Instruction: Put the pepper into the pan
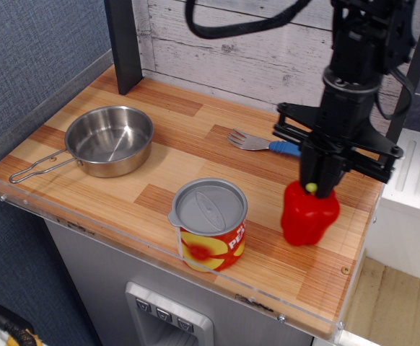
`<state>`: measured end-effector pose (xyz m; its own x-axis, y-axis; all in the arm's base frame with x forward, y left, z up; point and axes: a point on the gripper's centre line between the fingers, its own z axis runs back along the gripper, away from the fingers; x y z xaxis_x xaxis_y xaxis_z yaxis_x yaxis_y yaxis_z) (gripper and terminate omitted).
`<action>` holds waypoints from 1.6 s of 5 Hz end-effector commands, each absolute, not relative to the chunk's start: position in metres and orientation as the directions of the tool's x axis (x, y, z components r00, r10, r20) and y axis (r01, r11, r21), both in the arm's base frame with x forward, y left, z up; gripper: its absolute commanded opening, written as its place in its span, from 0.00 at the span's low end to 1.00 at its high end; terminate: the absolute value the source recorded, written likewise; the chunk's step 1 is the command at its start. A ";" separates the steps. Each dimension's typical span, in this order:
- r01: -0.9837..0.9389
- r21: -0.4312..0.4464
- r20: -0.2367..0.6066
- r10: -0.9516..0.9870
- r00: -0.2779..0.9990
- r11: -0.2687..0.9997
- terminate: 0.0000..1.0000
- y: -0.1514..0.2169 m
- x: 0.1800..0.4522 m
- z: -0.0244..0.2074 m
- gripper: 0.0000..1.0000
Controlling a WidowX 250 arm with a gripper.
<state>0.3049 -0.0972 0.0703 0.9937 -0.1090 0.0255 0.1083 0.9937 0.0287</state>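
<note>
Bright, even light fills a sharp frame. Soft shadows pool beneath the fingers [317, 175]; glare streaks the pan [110, 140].

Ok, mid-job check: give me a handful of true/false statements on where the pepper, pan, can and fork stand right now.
1. The gripper is closed on the pepper at its stem. True.
2. The pepper lies inside the pan. False: the pan is empty, far across the table from the pepper.
3. The can stands upright between the pan and the pepper, near the front edge. True.
4. The can's lid is off. False: a grey lid covers it.
5. The fork lies behind the pepper, partly hidden by the gripper. True.
</note>
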 end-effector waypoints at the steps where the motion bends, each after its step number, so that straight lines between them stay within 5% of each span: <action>1: -0.040 0.046 0.137 0.033 0.990 0.998 0.00 -0.068 0.294 0.115 0.00; 5: -0.481 -0.016 0.213 0.473 0.855 0.876 0.00 0.082 0.275 0.143 0.00; 8: -0.608 -0.006 0.192 0.598 0.778 0.794 0.00 0.141 0.283 0.128 0.00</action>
